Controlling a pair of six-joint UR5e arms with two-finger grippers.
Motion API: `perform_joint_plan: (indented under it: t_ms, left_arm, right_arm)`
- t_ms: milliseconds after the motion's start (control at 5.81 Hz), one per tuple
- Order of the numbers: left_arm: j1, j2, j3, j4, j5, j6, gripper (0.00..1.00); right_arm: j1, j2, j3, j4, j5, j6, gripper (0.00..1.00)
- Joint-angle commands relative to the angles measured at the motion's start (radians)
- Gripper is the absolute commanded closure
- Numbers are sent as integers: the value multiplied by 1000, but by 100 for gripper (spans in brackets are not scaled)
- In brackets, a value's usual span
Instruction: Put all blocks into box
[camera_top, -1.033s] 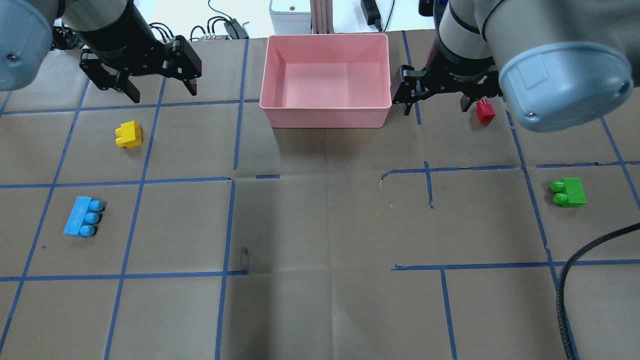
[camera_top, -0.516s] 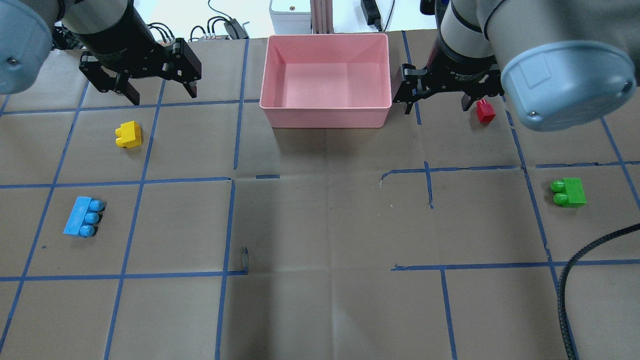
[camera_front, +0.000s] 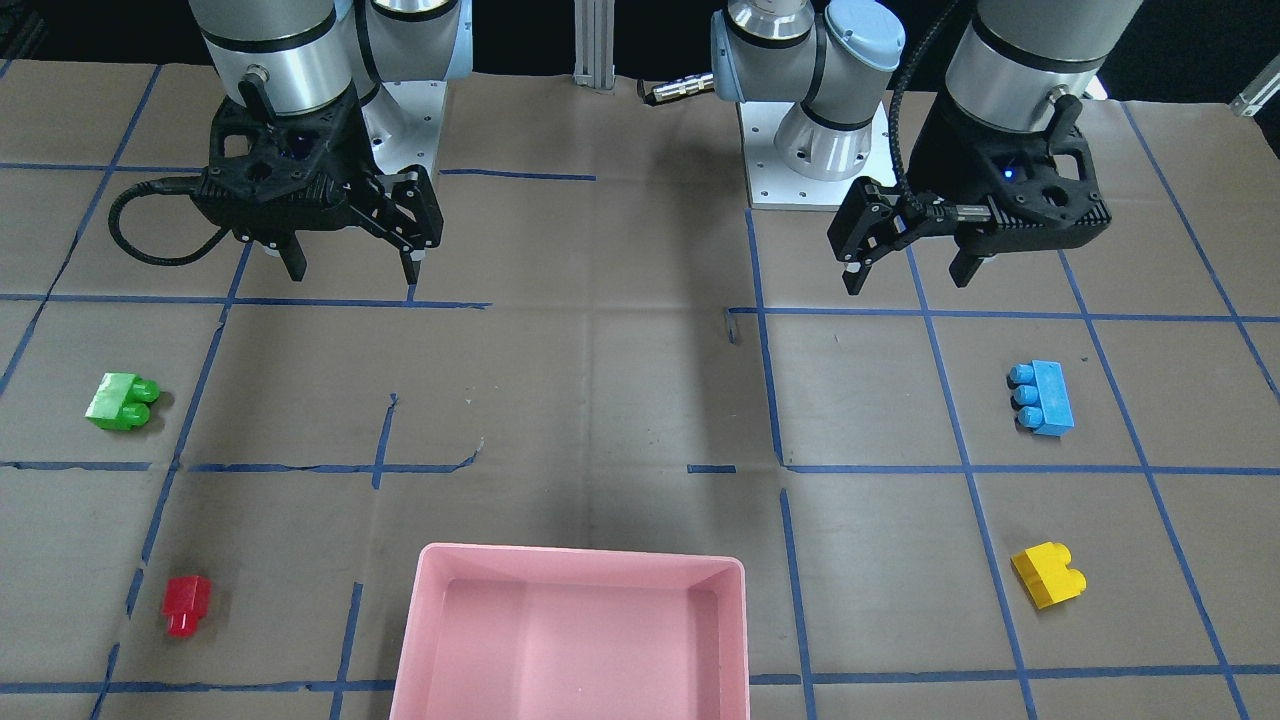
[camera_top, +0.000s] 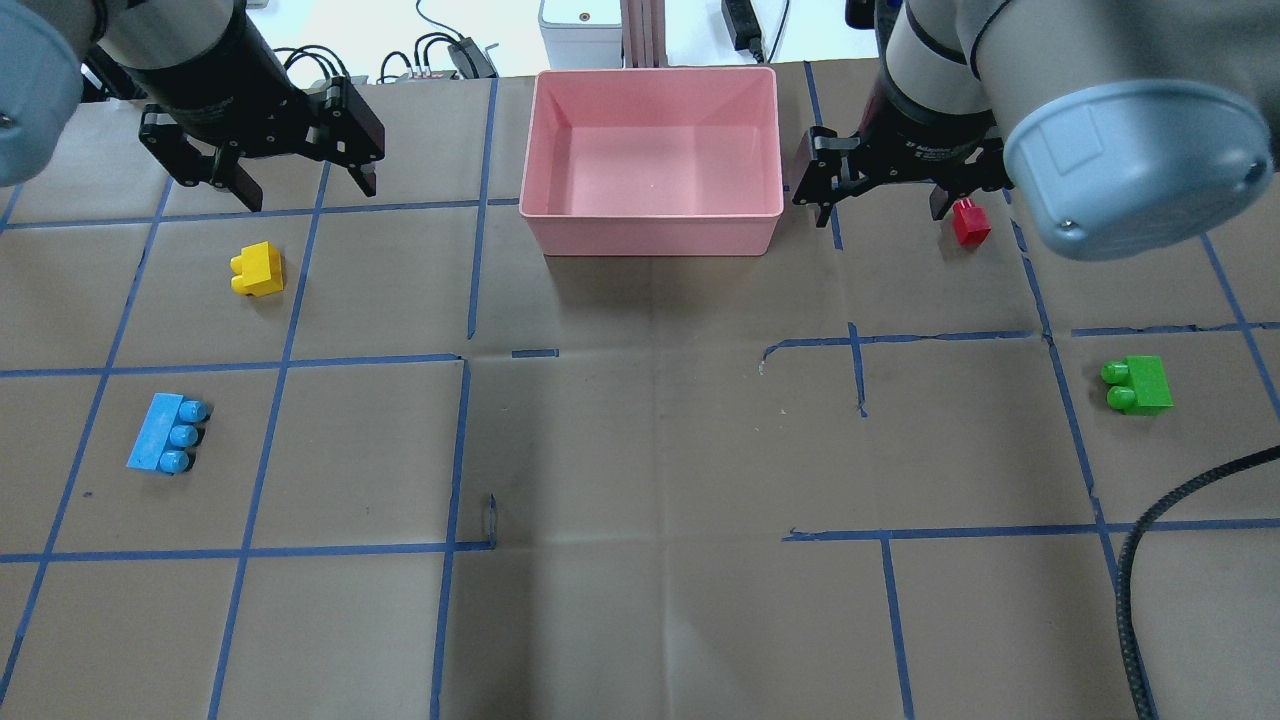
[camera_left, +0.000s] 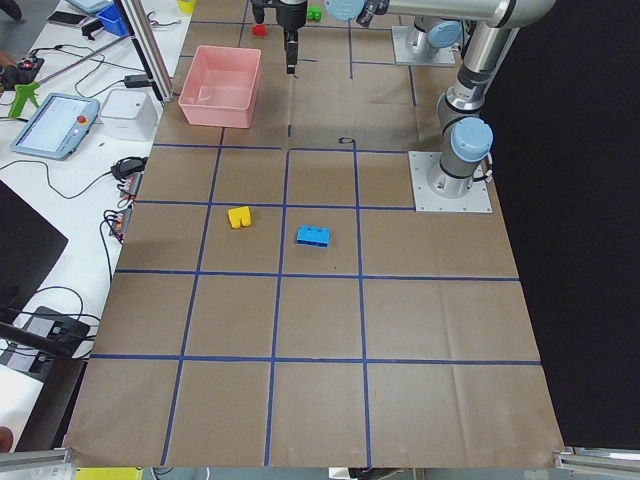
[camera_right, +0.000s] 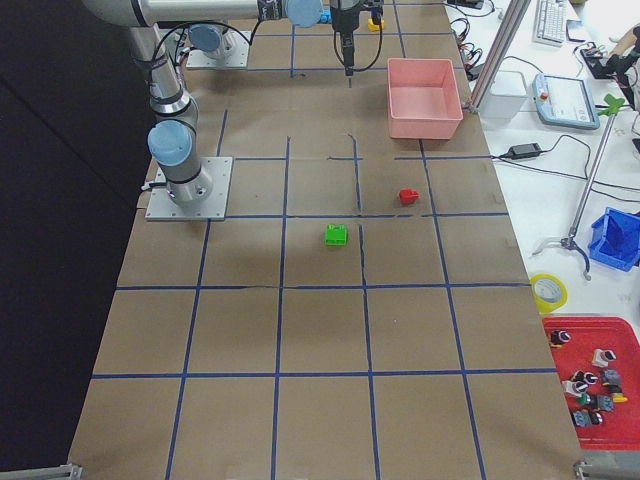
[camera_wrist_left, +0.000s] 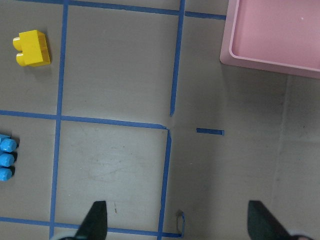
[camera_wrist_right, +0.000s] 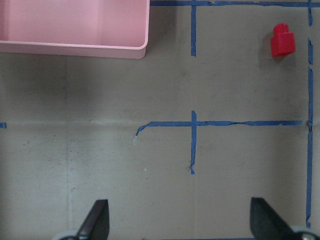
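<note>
The pink box (camera_top: 650, 232) stands empty at the far middle of the table. On the left lie the yellow block (camera_top: 258, 270) and the blue block (camera_top: 167, 434). On the right lie the red block (camera_top: 970, 222) and the green block (camera_top: 1137, 384). My left gripper (camera_top: 307, 190) is open and empty, hanging above the table beyond the yellow block. My right gripper (camera_top: 880, 212) is open and empty, between the box and the red block. The left wrist view shows the yellow block (camera_wrist_left: 33, 48) and the box corner (camera_wrist_left: 250, 57). The right wrist view shows the red block (camera_wrist_right: 282, 40).
A black cable (camera_top: 1150, 540) curves over the table's near right corner. The two arm bases (camera_front: 815, 150) stand at the robot's side of the table. A white device (camera_top: 580, 25) and cables lie beyond the far edge behind the box.
My left gripper has moved a little to the left. My right gripper has barely shifted. All four blocks lie where they were.
</note>
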Motion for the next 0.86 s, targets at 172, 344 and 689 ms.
perform_joint_plan:
  t_ms: [172, 344, 689]
  left_arm:
    - [230, 15, -25, -3, 1, 215, 0]
    - [363, 21, -54, -3, -2, 352, 0]
    - [599, 44, -128, 1, 1, 729, 0]
  right_arm:
    - [-176, -28, 1, 45, -33, -228, 0]
    - [-255, -34, 3, 56, -31, -346, 0]
    - [-420, -27, 41, 32, -25, -456, 0]
